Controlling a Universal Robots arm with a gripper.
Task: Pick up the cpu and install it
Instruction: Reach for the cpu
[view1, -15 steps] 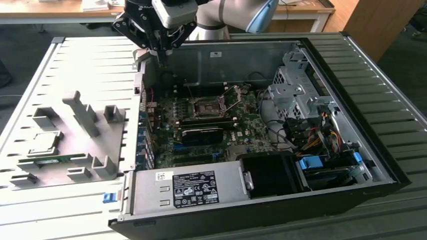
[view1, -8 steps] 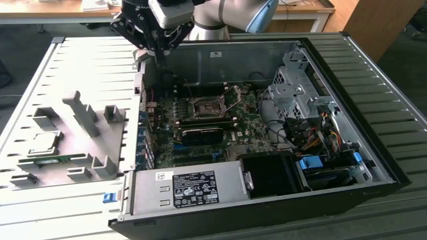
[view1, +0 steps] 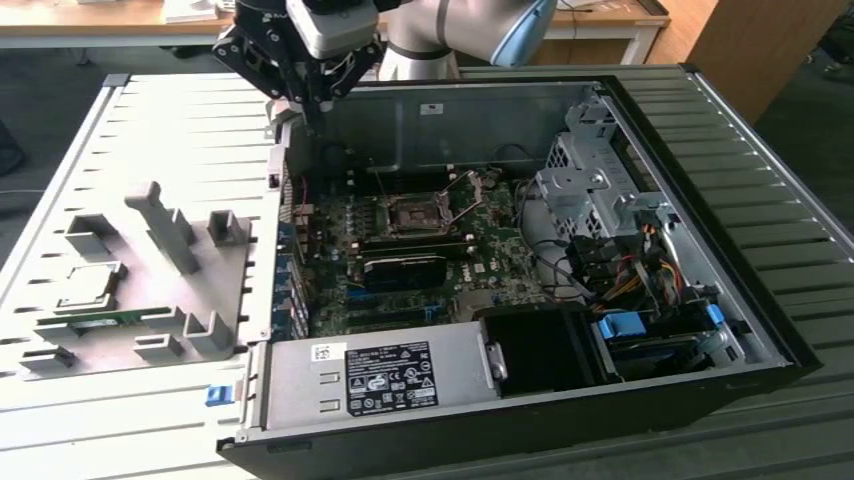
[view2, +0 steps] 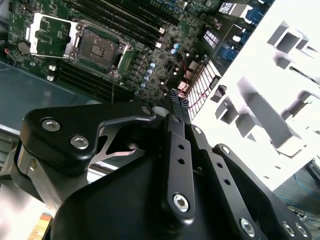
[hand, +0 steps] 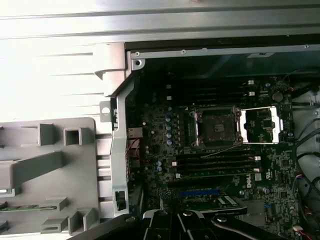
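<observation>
In the exterior view we see the gripper (view1: 319, 120) above the computer case's (view1: 441, 120) rim and the cpu (view1: 87, 285) on the tray (view1: 160, 285) beside that case; the second wrist view shows the jaws closed and empty; the first wrist view shows the case's socket (hand: 217, 127) open, so we judge the pickup not yet begun, needing opened jaws over the cpu.
</observation>
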